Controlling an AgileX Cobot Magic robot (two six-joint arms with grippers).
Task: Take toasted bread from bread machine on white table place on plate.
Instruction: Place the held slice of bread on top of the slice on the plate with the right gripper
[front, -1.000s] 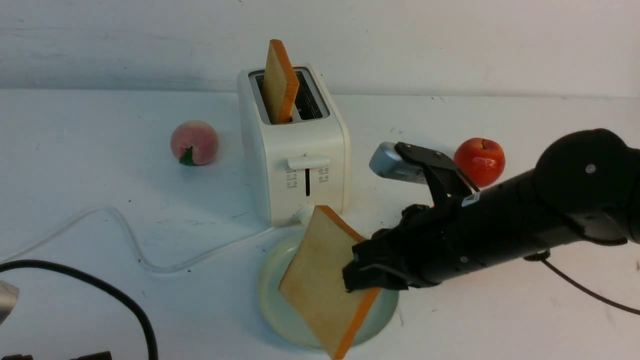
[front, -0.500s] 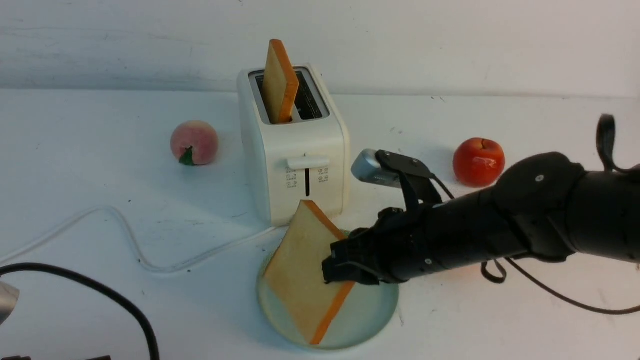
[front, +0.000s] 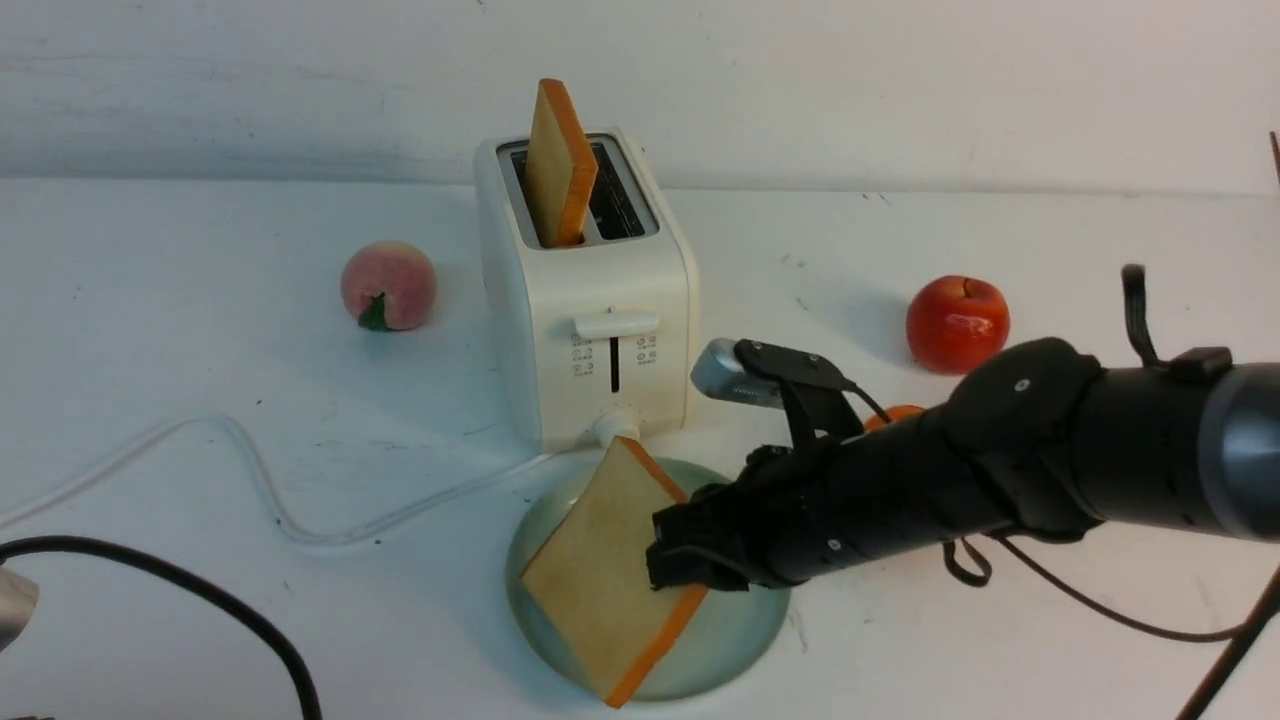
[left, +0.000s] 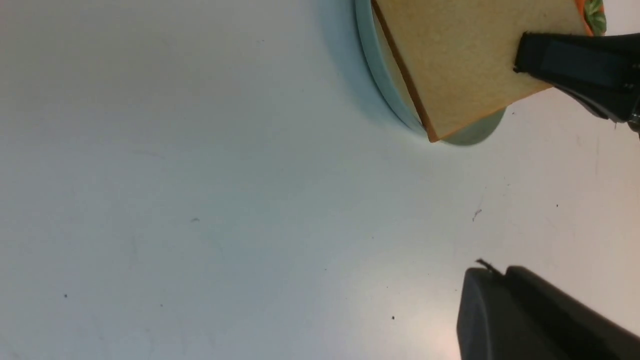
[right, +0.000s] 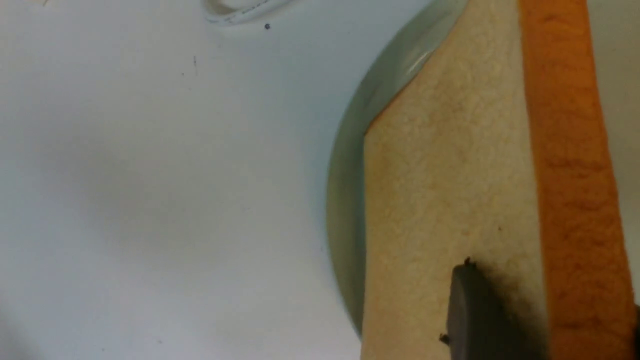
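Observation:
My right gripper is shut on one slice of toasted bread and holds it tilted over the pale blue-green plate. The slice's low corner is at the plate's near rim. In the right wrist view one finger presses the toast's tan face, over the plate's rim. The second slice stands in the left slot of the cream-white bread machine, behind the plate. My left gripper is shut and empty above bare white table, with plate and toast ahead of it.
A peach lies left of the toaster and a red apple to its right. A small orange thing is partly hidden behind my right arm. The toaster's white cord and a black cable cross the table's left front.
My right arm has moved left and down with the toast. The slice has dropped from above the plate to lean low over it, less steeply tilted.

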